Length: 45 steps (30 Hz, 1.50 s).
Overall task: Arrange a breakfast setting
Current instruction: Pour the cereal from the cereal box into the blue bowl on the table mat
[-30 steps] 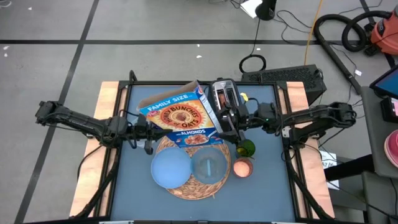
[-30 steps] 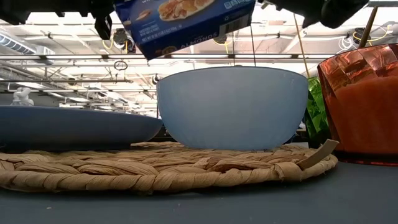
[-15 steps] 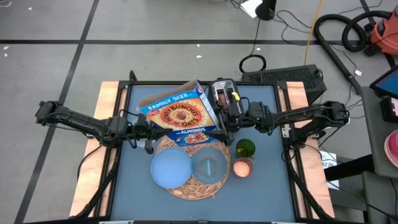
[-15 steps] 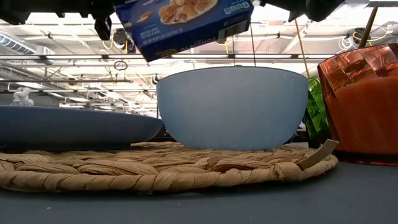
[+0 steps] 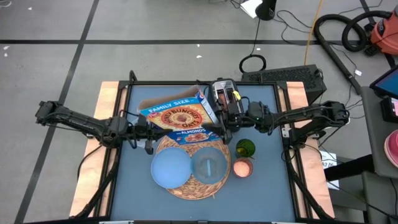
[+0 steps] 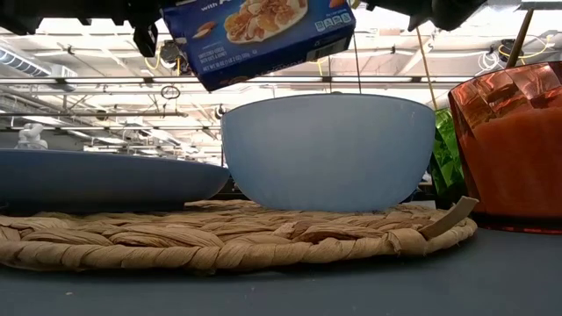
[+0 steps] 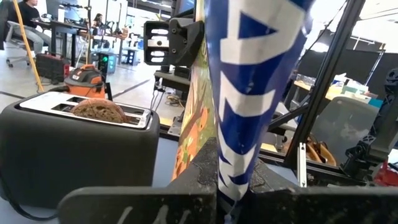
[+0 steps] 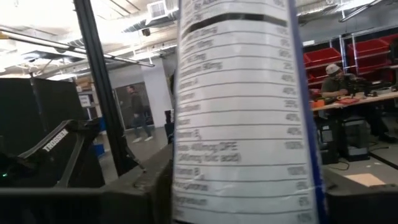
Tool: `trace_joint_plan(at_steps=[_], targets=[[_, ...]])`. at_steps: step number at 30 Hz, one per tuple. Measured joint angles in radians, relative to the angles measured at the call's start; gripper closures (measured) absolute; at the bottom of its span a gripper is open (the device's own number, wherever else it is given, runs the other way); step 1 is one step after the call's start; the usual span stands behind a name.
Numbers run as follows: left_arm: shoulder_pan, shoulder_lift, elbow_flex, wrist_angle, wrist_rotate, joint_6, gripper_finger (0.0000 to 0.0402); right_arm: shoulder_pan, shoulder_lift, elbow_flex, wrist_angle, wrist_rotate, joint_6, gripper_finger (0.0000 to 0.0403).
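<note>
Left gripper (image 5: pixel 148 132) clenched on box (image 5: pixel 179 116) above bowl (image 5: pixel 209 165); right gripper (image 5: pixel 225 126) at far edge, grip unclear. Could tip early, spilling cereal onto mat (image 5: pixel 186 188).

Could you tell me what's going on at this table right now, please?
The two arms hold a blue cereal box in the air above the table. The left gripper is clamped on one narrow side; the right gripper straddles the opposite side. Below it, a light-blue plate and an empty-looking glass bowl sit on a woven mat, with an orange cup beside it. Nothing is pouring.
</note>
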Motion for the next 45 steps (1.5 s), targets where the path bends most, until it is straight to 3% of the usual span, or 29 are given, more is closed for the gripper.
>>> trace_joint_plan(at_steps=[8, 18, 33, 45], targets=[[0.0, 0.0, 0.0, -0.007, 0.0, 0.0, 0.0398, 0.0, 0.0, 0.0, 0.0, 0.002, 0.0, 0.0278], [0.0, 0.0, 0.0, -0.008, 0.0, 0.0, 0.0398, 0.0, 0.0, 0.0, 0.001, 0.002, -0.001, 0.034], [0.0, 0.0, 0.0, -0.009, 0.0, -0.001, 0.0397, 0.0, 0.0, 0.0, 0.002, 0.005, 0.017, 0.036], [0.0, 0.0, 0.0, -0.006, -0.006, -0.015, 0.0292, 0.0, 0.0, 0.0, 0.004, 0.001, 0.018, 0.036]])
